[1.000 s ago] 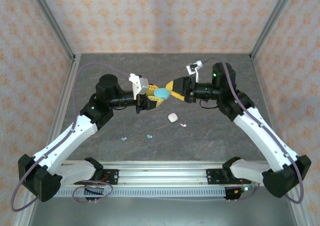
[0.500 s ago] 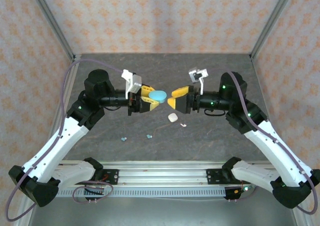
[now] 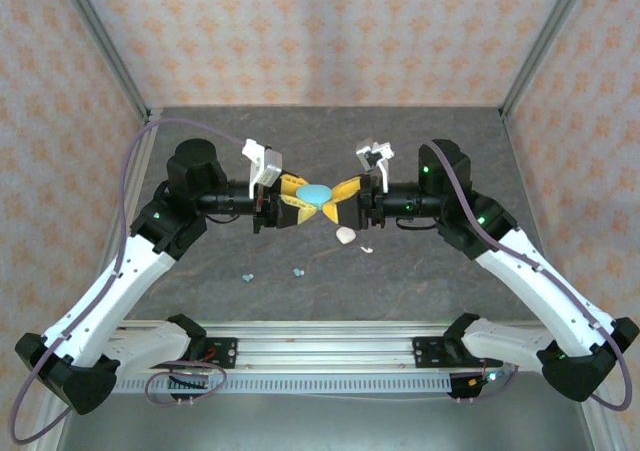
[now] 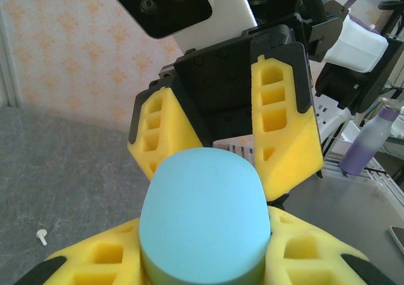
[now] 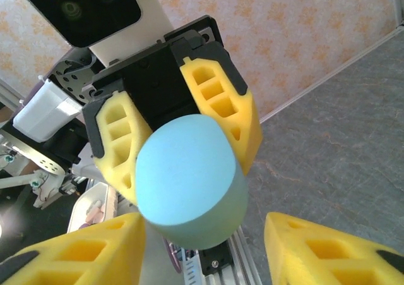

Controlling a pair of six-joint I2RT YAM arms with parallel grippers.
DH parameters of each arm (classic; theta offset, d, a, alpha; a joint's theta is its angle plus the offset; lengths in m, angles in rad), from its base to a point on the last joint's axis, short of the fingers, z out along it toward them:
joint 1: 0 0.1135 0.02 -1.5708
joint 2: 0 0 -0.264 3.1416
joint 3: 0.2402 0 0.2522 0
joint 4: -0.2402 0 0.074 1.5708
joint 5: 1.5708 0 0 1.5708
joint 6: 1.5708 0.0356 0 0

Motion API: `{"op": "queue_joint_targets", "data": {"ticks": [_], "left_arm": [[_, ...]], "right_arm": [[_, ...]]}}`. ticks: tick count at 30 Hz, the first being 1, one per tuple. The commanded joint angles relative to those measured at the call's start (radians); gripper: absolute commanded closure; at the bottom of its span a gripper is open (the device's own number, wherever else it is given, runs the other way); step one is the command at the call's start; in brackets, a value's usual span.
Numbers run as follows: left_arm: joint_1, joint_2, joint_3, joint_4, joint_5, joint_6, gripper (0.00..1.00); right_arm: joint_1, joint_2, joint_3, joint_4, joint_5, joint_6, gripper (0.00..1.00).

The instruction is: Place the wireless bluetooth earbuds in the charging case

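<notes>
Over grey table (image 3: 320, 136), our left gripper (image 3: 299, 198) clamps the teal case (image 3: 318, 192); our spread right gripper (image 3: 339, 198), closing crooked, may twist it loose.

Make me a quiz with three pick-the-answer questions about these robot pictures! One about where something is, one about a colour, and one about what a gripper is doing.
1. Where is the blue case?
A) lying on the table
B) up in the air between the left gripper and the right gripper
C) on a shelf

2. What colour are the grippers' fingers?
A) yellow
B) red
C) green

3. What is the left gripper doing?
A) hanging open, holding nothing
B) shut on the blue case
C) shut on the white case

Answers:
1 B: the top view shows it above the table.
2 A: both wrist views show yellow.
3 B: its fingers press the case's sides; the white case lies on the table.
</notes>
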Motion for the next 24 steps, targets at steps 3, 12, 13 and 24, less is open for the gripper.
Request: {"op": "queue_joint_targets", "data": {"ticks": [3, 12, 13, 24], "left_arm": [[0.005, -0.014, 0.022, -0.005, 0.051, -0.006, 1.0], [0.0, -0.011, 0.018, -0.015, 0.063, 0.01, 1.0], [0.0, -0.012, 0.021, -0.019, 0.062, 0.011, 1.0], [-0.001, -0.007, 0.018, -0.063, 0.066, 0.06, 1.0]], "right_arm": [[0.005, 0.004, 0.017, 0.123, -0.019, 0.014, 0.52], [0.006, 0.045, 0.015, 0.207, -0.06, 0.096, 0.68], [0.006, 0.052, 0.017, 0.207, -0.066, 0.102, 0.71], [0.004, 0.086, 0.0, 0.336, -0.071, 0.308, 0.74]]}}
